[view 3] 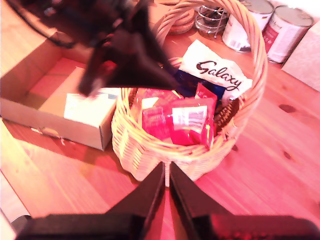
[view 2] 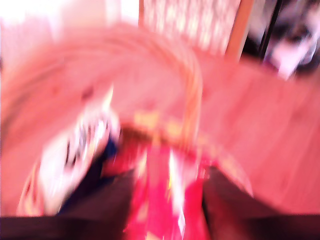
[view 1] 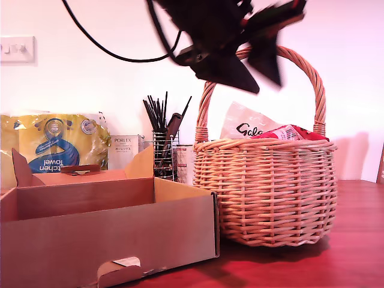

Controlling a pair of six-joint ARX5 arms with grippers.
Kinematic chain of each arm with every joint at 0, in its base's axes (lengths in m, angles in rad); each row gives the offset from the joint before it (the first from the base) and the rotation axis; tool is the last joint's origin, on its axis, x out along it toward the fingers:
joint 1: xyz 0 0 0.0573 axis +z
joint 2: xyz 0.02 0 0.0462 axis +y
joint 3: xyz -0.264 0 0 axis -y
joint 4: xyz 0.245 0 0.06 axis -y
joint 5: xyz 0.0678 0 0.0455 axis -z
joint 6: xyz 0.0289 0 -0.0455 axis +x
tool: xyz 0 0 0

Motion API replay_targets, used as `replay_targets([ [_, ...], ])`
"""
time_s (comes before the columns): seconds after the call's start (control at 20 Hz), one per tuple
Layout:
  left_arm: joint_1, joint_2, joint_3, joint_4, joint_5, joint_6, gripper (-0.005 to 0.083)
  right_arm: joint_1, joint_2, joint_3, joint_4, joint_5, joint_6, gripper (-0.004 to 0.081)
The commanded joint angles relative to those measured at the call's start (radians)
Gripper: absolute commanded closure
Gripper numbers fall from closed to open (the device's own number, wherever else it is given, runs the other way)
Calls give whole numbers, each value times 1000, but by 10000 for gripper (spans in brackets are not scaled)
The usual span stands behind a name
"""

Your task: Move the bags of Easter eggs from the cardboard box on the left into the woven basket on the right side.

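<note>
At the exterior view's left the cardboard box [view 1: 108,231] shows only bare brown walls – its floor is hidden from that view – while the woven basket [view 1: 267,186] to its right holds a white Galaxy bag [view 1: 249,125] and a red bag [view 1: 288,133]. My first gripper [view 1: 240,63] hangs blurred over the basket, jaws spread; my second gripper [view 3: 167,175] is pressed together, holding nothing.
</note>
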Motion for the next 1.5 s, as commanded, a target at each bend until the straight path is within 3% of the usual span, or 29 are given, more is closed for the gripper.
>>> replay_targets([
  [0.0, -8, -57, -17, -24, -11, 10, 793, -4, 17, 14, 40, -9, 33, 783],
  [0.3, 8, -257, -217, 38, -88, 10, 793, -66, 21, -14, 199, 17, 171, 783],
  [0.55, 85, -461, -413, 125, -124, -21, 792, -140, -11, -165, 410, 27, 305, 783],
  [0.7, 162, -578, -513, 138, -128, -21, 792, -144, -64, -237, 479, -3, 311, 783],
  [0.85, 260, -676, -578, 138, -74, -20, 793, -144, -105, -251, 467, -52, 296, 783],
  [1.15, 466, -827, -623, 95, 199, -6, 792, -144, -130, -256, 468, -122, 274, 783],
  [1.45, 513, -915, -623, 43, 237, 38, 792, -144, -138, -250, 501, -129, 308, 783],
])
